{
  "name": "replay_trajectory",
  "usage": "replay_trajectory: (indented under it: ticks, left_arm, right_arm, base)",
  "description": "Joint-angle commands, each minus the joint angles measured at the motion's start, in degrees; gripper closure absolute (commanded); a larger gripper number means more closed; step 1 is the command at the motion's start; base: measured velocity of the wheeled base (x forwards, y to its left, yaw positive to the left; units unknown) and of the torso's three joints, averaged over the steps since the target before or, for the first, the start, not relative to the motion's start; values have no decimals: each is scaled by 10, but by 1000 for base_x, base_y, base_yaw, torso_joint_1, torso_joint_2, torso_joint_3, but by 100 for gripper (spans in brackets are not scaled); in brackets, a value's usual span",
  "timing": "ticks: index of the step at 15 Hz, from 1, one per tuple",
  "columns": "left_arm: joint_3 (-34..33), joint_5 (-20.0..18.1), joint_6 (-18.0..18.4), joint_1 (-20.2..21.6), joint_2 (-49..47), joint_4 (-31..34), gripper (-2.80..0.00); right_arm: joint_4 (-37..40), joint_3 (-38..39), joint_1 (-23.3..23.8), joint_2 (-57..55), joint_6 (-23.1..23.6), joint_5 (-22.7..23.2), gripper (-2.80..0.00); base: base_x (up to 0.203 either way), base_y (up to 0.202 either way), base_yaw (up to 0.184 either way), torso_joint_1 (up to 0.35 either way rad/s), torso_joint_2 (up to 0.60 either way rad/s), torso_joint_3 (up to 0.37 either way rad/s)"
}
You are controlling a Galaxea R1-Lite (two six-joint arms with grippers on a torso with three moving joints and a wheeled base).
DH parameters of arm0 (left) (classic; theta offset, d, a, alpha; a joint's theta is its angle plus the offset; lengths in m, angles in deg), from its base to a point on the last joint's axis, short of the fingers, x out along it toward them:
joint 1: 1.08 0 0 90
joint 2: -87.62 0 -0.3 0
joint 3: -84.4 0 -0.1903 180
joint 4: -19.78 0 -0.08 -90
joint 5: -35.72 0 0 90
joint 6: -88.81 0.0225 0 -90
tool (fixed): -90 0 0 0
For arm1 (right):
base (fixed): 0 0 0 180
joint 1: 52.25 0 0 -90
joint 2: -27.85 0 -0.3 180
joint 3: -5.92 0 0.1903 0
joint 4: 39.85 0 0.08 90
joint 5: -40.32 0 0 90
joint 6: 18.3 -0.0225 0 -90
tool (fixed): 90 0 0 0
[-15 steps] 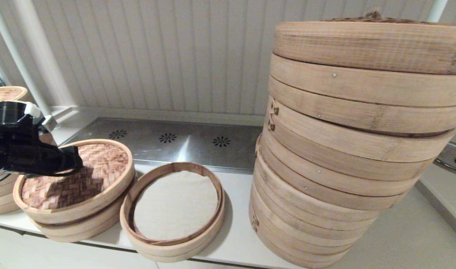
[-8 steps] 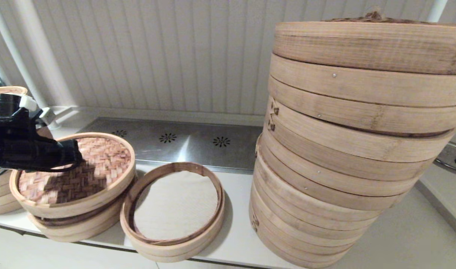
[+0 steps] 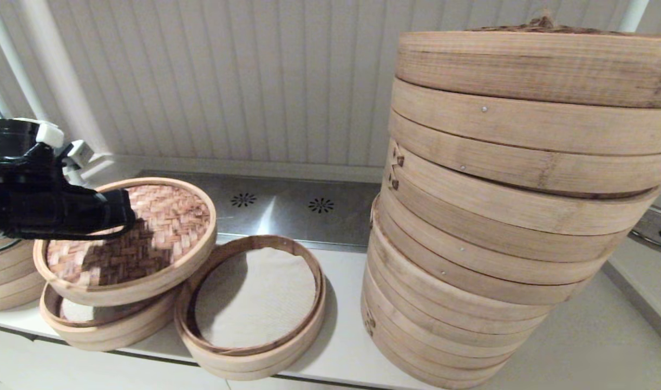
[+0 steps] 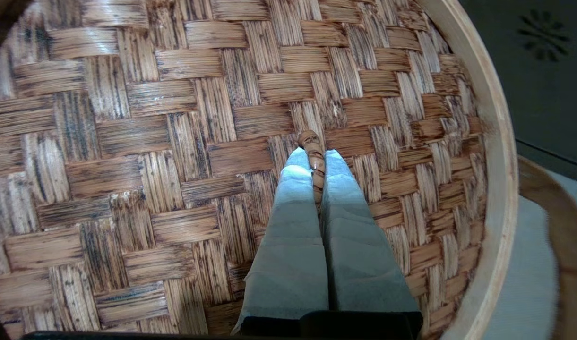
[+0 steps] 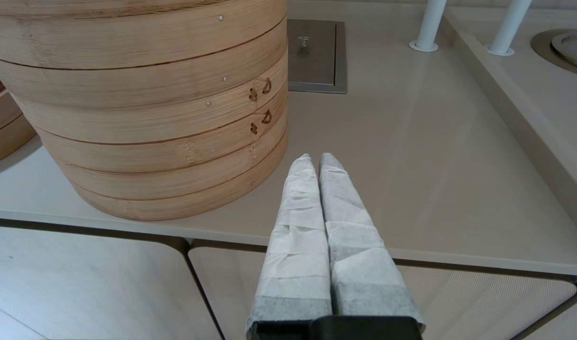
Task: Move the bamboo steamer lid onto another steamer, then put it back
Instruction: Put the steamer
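Small round brown herringbone-woven bamboo lid, pale rim, tilted, lifted above one of two shallow pale-bamboo liner baskets; left gripper fingers pinch its centre loop. Right gripper fingers closed, empty.

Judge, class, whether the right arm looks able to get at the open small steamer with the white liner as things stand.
Probably not easily. The right gripper hangs off the counter's front edge, and the huge steamer stack stands between it and the open small steamer. The left gripper, holding the bamboo steamer lid, is far nearer.
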Motion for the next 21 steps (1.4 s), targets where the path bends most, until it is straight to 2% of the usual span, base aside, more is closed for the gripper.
replay_trajectory:
  ticks: [1, 2, 11, 15, 21]
  left_arm:
    - [0, 0, -9, -30, 2, 1, 0]
    - [1, 0, -13, -35, 1, 1, 0]
    - [38, 6, -58, -170, -67, -1, 0]
    - [44, 7, -69, -206, -81, -1, 0]
    - [38, 6, -72, -232, -98, -1, 0]
  right_arm:
    - [0, 0, 0, -1, 0, 0, 0]
    - [0, 0, 0, -1, 0, 0, 0]
    - [0, 0, 0, -1, 0, 0, 0]
    - [0, 0, 0, -1, 0, 0, 0]
    - [0, 0, 0, -1, 0, 0, 0]
  base:
    - [0, 0, 0, 0, 0, 0]
    - [0, 0, 0, 0, 0, 0]
    - [0, 0, 0, 0, 0, 0]
    - [0, 0, 0, 0, 0, 0]
    - [0, 0, 0, 0, 0, 0]
